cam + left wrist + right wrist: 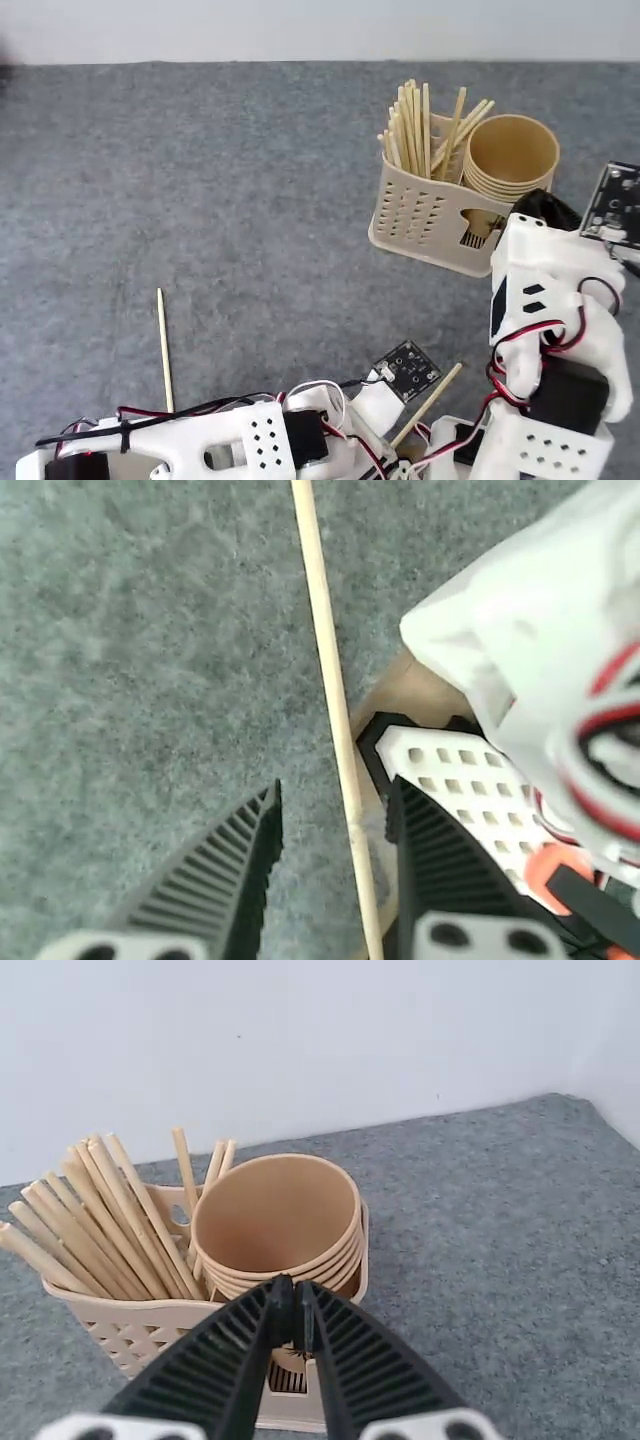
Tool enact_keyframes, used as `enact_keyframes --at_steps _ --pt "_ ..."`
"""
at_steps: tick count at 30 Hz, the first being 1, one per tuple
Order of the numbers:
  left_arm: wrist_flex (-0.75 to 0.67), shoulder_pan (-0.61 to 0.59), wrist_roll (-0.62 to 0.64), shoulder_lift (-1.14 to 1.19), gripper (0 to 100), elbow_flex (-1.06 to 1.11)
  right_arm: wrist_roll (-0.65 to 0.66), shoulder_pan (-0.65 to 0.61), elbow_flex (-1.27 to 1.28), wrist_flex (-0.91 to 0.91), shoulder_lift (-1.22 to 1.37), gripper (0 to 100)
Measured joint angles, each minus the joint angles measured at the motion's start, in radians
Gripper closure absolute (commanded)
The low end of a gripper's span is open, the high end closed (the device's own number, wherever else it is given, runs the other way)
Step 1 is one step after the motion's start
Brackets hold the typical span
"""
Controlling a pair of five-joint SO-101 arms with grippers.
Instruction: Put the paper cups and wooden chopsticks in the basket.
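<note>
left end effector (330,805) gaped wide around a chopstick (318,630); right end effector (292,1305) sat pinched closed, empty, by the basket (425,215) at two o'clock.

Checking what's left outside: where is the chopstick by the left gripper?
High view, bottom centre: the chopstick lies slanted on the mat within the open left gripper, well below the basket.

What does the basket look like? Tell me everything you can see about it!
The basket is beige and plastic-looking, with rounded corners and rows of small slots cut in its walls. It stands upright on the grey mat, toward the far right. Inside, a bundle of wooden chopsticks leans beside a nested stack of paper cups that rises above the rim. The right gripper, shut, hangs close before its near wall; whether it touches cannot be told.
</note>
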Motion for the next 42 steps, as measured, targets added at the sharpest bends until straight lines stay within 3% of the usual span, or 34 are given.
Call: enact_keyframes --at_steps 6,13,23,32,42 --pt "-0.002 0.005 0.005 0.0 83 0.037 0.0 0.0 0.0 0.02 0.0 99.0" --pt "-0.002 0.092 0.0 0.0 83 0.081 0.0 0.0 0.0 0.021 0.0 99.0" --pt "-0.087 0.104 0.005 0.0 84 0.129 0.0 0.0 0.0 0.021 0.0 99.0" --pt "-0.14 0.149 0.005 0.0 99 0.16 0.0 0.0 0.0 0.021 0.0 99.0" --pt "-0.178 0.152 0.005 0.0 99 0.173 0.0 0.0 0.0 0.021 0.0 99.0"
